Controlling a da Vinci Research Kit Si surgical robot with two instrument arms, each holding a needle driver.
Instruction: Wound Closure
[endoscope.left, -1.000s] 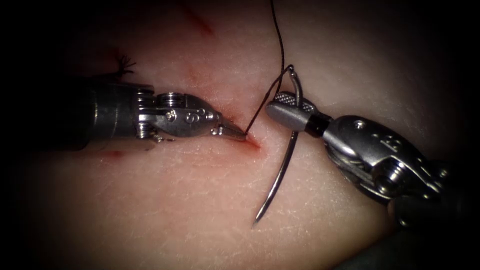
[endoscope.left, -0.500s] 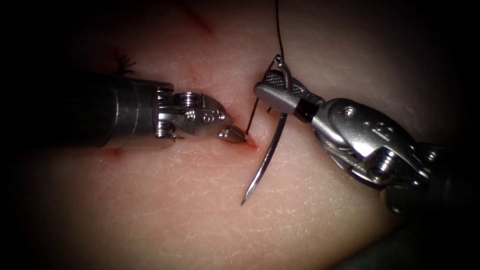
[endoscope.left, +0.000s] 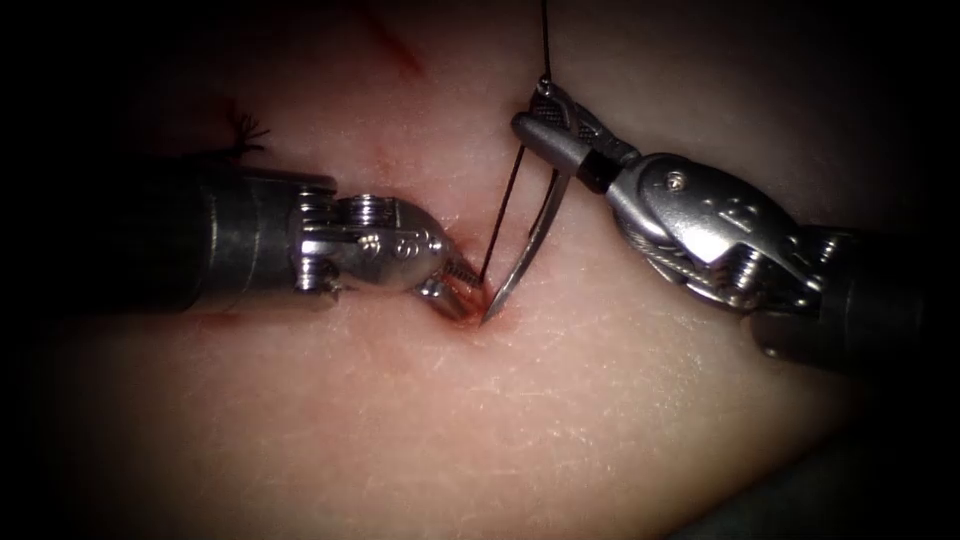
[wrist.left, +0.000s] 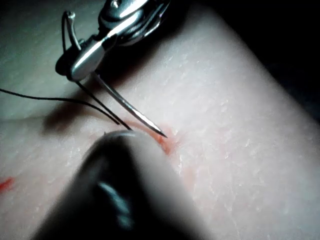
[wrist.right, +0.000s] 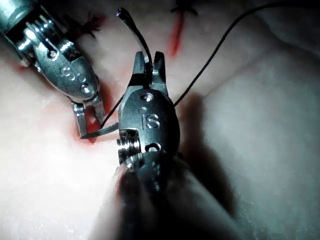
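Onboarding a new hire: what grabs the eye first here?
The curved steel needle, held near its thread end by the right arm's metal needle driver, its tip at the red-stained cut. The left arm's metal needle driver has open jaws at the cut's left edge, with dark thread rising beside them.

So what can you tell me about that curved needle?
The needle is a thin, curved sliver that looks like polished steel. The right hand grips it near its blunt back end, where dark thread is attached. It slants down to a sharp point at the cut in the tissue, beside the left hand. Whether the point has entered is unclear.
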